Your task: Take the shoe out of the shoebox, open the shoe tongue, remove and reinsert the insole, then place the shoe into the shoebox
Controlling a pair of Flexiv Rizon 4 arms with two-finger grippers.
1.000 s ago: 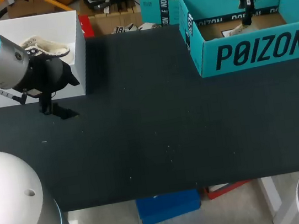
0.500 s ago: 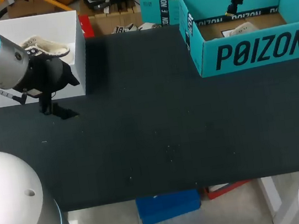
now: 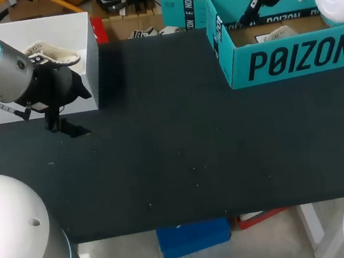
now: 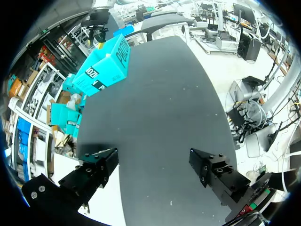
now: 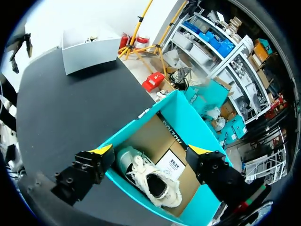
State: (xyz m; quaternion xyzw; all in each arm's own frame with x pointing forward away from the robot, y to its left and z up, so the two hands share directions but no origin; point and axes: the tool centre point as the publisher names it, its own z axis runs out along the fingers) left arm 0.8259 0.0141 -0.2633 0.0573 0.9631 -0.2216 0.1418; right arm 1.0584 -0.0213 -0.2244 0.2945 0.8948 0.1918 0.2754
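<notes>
Lengthwise along the table-side wall of the teal shoebox (image 5: 186, 101) lies the white shoe (image 5: 148, 181), its pale-green toe toward the box end nearer the white bin (image 3: 88, 57) and its collar up. The right gripper (image 5: 150, 150) hangs above it, fingers spread wide and empty, the shoe below the gap. A white card (image 5: 171, 165) lies beside the shoe. Across the black table (image 3: 181, 147), the left gripper (image 4: 153, 157) is also wide open and empty.
</notes>
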